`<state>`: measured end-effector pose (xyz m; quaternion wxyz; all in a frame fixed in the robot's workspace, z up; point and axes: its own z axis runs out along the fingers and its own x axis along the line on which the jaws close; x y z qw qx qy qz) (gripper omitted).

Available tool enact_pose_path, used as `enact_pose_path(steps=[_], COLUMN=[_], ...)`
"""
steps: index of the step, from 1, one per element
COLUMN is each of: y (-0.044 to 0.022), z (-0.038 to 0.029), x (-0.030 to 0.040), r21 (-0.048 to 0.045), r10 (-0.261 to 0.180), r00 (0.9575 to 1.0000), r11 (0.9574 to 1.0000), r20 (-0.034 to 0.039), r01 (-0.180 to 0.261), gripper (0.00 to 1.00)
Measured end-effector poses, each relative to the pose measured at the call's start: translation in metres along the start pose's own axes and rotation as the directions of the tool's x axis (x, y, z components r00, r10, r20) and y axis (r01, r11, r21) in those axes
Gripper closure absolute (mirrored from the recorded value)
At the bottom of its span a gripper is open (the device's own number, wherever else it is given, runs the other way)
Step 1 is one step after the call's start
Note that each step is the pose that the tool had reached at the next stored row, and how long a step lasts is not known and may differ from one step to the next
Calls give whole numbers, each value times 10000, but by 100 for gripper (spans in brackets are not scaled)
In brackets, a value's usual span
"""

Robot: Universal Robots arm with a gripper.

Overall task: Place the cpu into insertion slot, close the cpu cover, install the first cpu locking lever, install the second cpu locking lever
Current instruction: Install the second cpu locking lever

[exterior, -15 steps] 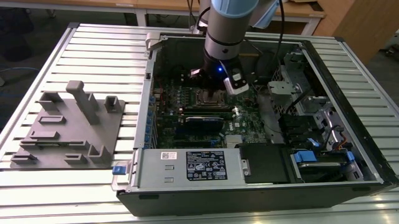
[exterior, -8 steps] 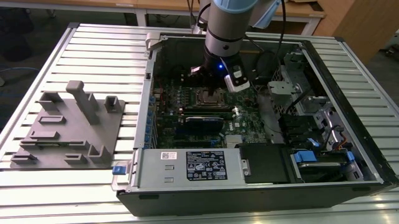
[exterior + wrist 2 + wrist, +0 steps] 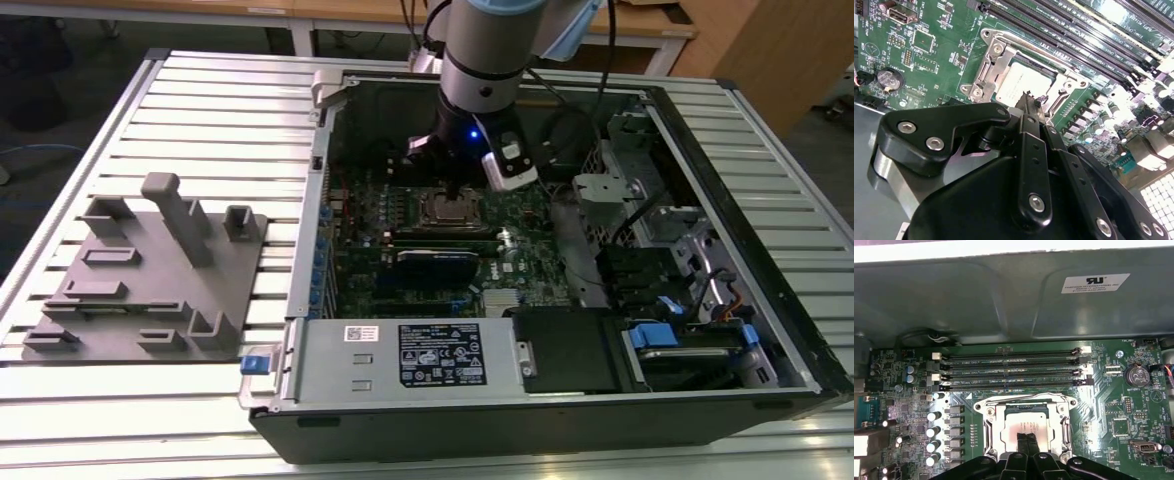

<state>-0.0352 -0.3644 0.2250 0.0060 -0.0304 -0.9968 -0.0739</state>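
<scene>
A: Judging progress: the cpu [image 3: 1021, 426] is seen seated in the insertion slot [image 3: 985, 429], with the cpu cover [image 3: 989, 64] apparently lowered around it.

B: The gripper [image 3: 1030, 101] is pressed together, empty, just above the chip; levers are possibly unfastened.

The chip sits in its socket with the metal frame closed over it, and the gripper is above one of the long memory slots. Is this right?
Not quite. In both wrist views the gripper is above the chip itself, not a memory slot. The rest holds: the chip sits in its socket with the metal frame closed over it.
</scene>
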Motion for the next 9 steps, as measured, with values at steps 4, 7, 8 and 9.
enact_pose_path(steps=[4,7,8,9], y=[0,0,0,0], z=[-1,-1,-1,-1], x=[-1,0,0,0], r21=[44,93,95,97], r10=[-1,1,0,0], r00=[10000,10000,10000,10000], r11=[10000,10000,10000,10000], r20=[1,5,6,6], r01=[1,-1,0,0], gripper=[90,90,90,90])
